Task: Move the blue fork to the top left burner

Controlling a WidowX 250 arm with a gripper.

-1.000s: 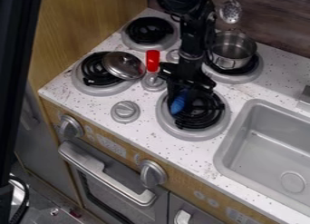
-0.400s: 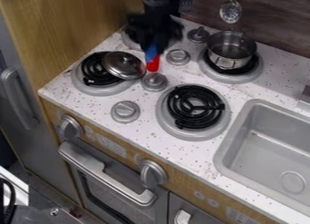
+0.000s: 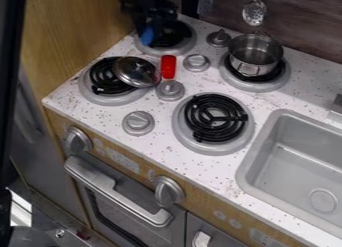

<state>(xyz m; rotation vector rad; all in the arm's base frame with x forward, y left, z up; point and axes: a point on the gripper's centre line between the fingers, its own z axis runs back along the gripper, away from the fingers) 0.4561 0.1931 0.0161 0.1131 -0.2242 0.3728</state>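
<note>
At the upper left, my gripper [image 3: 147,24] hangs over the left part of the top left burner [image 3: 175,32]. The blue fork [image 3: 147,36] hangs below it, held between the fingers, with its blue end pointing down over the burner's left side. Whether the fork touches the burner I cannot tell. The rest of the fork is hidden by the dark gripper.
A lid [image 3: 136,72] lies partly over the lower left burner [image 3: 107,77]. A metal pot [image 3: 256,55] stands on the upper right burner. Lower right are a bare burner [image 3: 215,118] and the sink [image 3: 300,161].
My gripper has moved from the lower right burner up and left to the top left burner, carrying the blue fork, and has left the lower right burner uncovered.
</note>
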